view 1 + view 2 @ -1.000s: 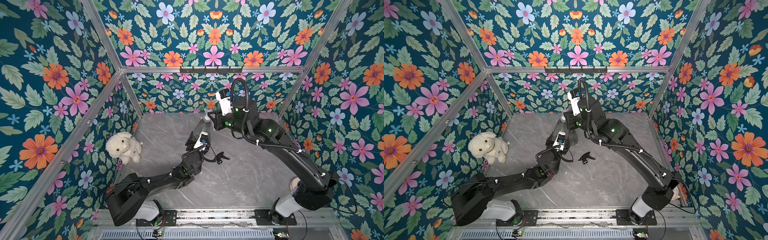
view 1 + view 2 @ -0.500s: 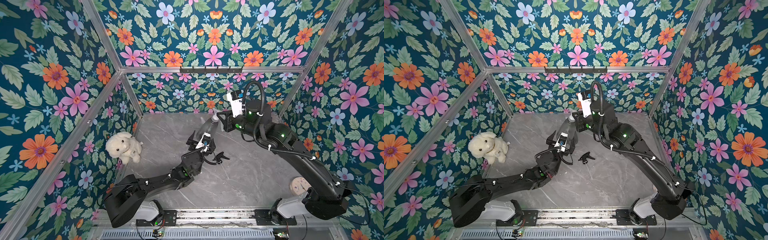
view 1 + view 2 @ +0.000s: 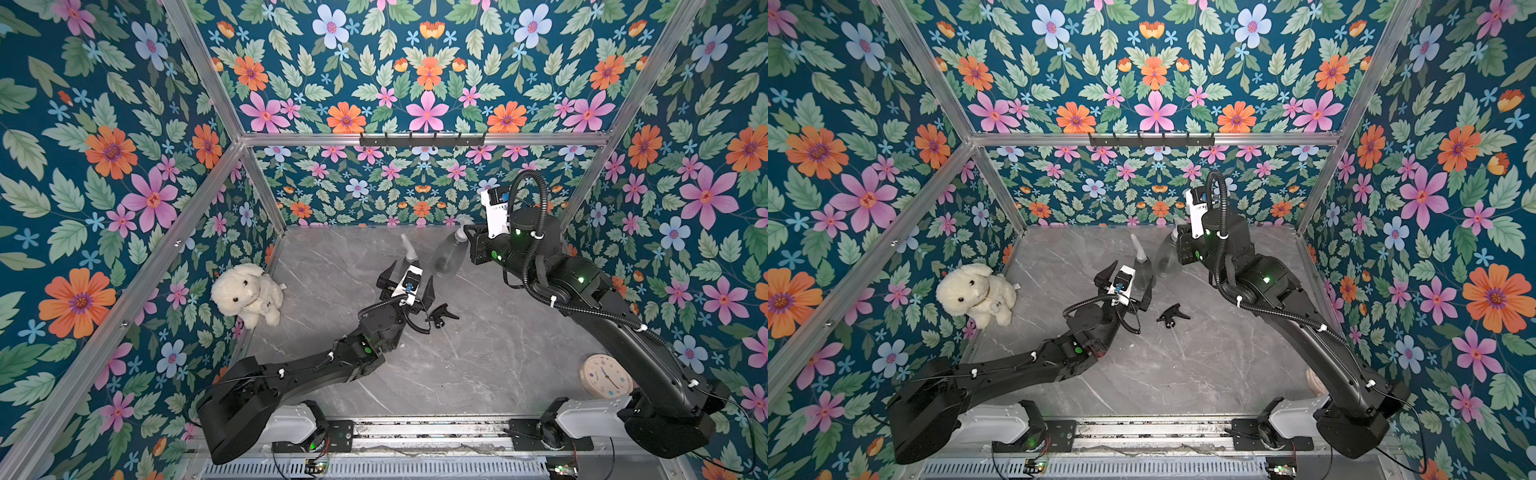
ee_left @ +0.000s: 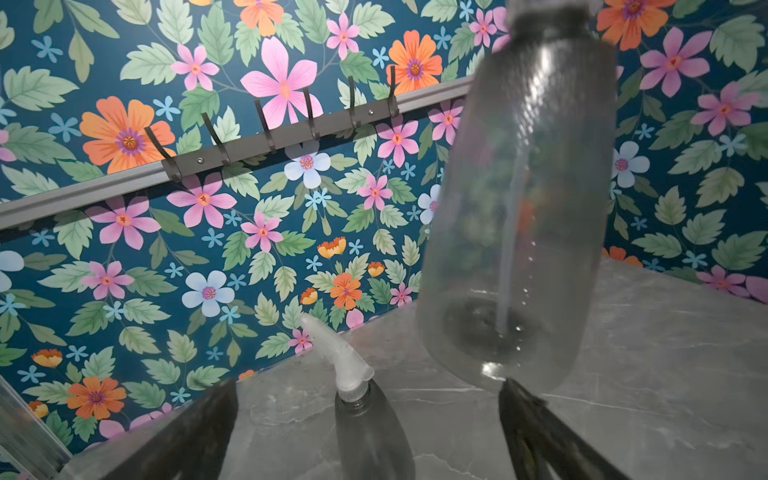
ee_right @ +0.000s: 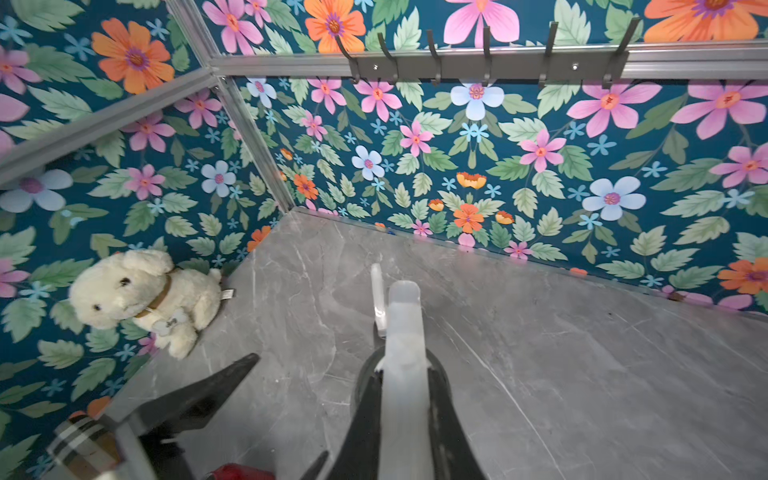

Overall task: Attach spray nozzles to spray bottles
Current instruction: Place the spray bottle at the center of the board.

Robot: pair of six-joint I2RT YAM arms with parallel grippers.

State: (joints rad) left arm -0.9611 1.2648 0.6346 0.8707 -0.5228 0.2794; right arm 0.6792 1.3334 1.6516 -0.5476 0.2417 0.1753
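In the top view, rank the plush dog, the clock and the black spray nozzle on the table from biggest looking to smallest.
1. plush dog, the largest.
2. clock, somewhat smaller; the right arm hides its edge.
3. black spray nozzle, by far the smallest.
All three sit at the same level, so nearness to the camera hardly skews this.

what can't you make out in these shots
Red bottle: right wrist view, cut off by the bottom edge, only a sliver shows.
Held bottle: left wrist view, top cut off by the upper edge.
Striped thing: right wrist view, blurred, cut by the corner; cannot identify.
Black nozzle: both top views, too small to show any tube.
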